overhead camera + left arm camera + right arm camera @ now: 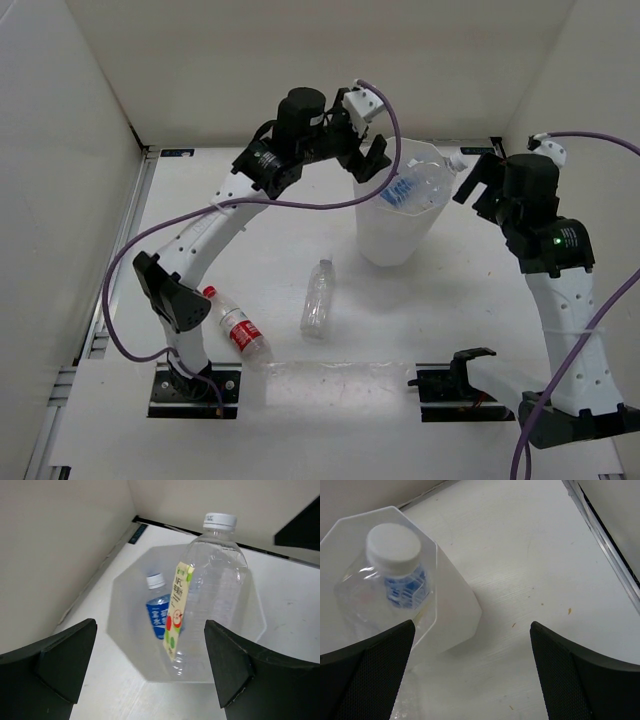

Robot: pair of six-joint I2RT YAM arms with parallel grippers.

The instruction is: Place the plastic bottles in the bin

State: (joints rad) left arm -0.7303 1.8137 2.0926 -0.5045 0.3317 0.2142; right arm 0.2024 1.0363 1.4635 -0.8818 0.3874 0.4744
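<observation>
The white many-sided bin stands at the back middle of the table. A large clear bottle with a white cap leans inside it, its cap sticking over the right rim. A blue-labelled bottle lies deeper in the bin, beside the clear bottle with its loose yellow label. My left gripper hovers open above the bin's left rim, holding nothing. To the right of the bin, my right gripper is open and empty. A clear bottle and a red-labelled bottle lie on the table.
White walls enclose the table on the left, back and right. Both arm bases sit at the near edge, with a black mount at each one. Purple cables loop around each arm.
</observation>
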